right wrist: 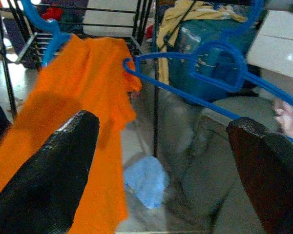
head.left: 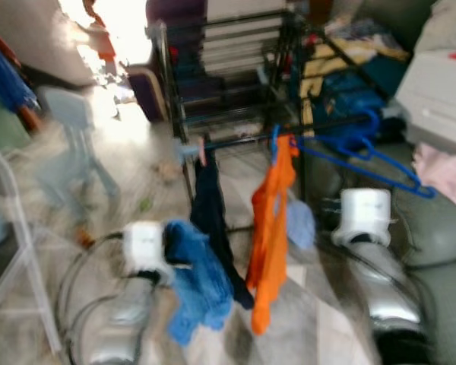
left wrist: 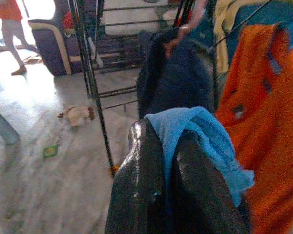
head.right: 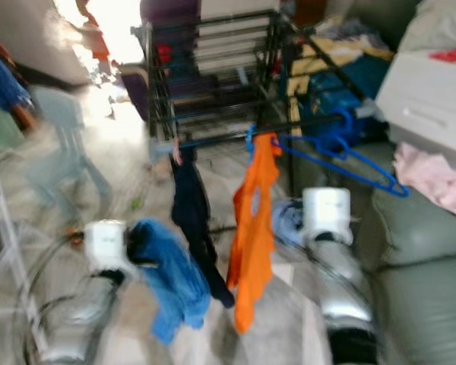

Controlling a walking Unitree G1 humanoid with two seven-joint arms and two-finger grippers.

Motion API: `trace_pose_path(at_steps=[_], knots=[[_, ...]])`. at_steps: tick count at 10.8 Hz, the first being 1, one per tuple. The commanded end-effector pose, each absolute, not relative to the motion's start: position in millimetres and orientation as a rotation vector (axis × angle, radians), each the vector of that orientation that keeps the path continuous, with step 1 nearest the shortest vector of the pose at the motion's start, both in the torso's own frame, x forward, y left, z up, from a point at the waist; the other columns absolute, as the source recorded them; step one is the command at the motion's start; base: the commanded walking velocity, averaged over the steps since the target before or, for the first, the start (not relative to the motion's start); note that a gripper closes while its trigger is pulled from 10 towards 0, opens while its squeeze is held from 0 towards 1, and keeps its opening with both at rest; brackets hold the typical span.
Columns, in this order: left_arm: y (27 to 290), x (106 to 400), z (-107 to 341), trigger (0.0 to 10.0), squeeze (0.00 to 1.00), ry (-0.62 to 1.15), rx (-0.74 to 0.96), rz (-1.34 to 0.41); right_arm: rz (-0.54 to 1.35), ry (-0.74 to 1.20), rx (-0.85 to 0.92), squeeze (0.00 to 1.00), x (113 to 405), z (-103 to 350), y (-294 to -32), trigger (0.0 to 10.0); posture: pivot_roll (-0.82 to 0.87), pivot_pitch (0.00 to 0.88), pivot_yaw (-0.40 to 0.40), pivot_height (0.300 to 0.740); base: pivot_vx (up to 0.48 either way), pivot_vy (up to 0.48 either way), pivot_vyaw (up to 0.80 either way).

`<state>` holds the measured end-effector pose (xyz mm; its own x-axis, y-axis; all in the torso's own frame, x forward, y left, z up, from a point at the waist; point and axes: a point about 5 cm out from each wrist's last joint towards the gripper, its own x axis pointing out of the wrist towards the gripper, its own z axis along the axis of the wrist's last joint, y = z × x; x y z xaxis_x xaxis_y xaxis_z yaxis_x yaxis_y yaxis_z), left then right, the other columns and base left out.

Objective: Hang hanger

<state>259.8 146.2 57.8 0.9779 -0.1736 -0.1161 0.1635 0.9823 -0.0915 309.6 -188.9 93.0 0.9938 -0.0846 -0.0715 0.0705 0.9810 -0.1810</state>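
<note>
We're in front of the black drying rack point(head.left: 235, 68), and the head views are smeared with blur, so fine detail is hard to call. On the rack's front rail point(head.left: 289, 133) hangs a dark navy garment point(head.left: 211, 220), and beside it an orange garment point(head.left: 272, 228) on its own blue hanger hook. To the robot's right of that, the empty blue hanger point(head.left: 365, 152) sits hooked on the same rail, its long arm angling down toward the grey-green sofa point(head.left: 433, 251).

The left gripper point(left wrist: 171, 161) is low and in front of the rack, near the navy garment, jaws pressed together on a blue cloth point(head.left: 197, 281) that spills out over the fingers point(left wrist: 136, 185) and dangles down in a bunch. The right gripper point(right wrist: 166, 161) is just beneath the empty hanger, jaws spread wide with nothing between them; the hanger's blue frame runs across the gap further out, not touching either finger. Beyond it a small pale blue cloth point(right wrist: 145, 187) lies on the floor point(head.left: 137, 152) beside the orange garment's hem.

Off to the right, a white drawer unit point(head.left: 441, 95) with a pink cloth point(head.left: 444, 171) on the sofa below it. On the left side, a pale plastic chair point(head.left: 68, 144), and a person's legs point(left wrist: 12, 34) at the far sunlit end of the room.
</note>
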Motion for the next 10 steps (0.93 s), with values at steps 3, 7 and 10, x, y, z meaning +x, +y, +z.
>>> trace_pose_path(at_steps=[3, 7, 10], knots=[[140, 262, 63, 10.0, 0.00, 0.109, -0.069, -0.191, -0.150, 0.078, -0.215, 0.00, 310, 94, -203, 10.0, -0.11, 0.000, 0.095, 0.740, 0.465, 0.000, 0.00], [140, 263, 62, 10.0, 0.00, 0.116, -0.073, -0.174, -0.179, 0.087, -0.254, 0.00, 308, 92, -206, 10.0, -0.11, 0.000, 0.100, 0.740, 0.197, 0.000, 0.00], [139, 262, 60, 10.0, 0.00, 0.127, -0.077, -0.178, -0.236, 0.088, -0.301, 0.00, 308, 93, -218, 10.0, -0.11, 0.000, 0.097, 0.740, 0.000, 0.000, 0.00]])
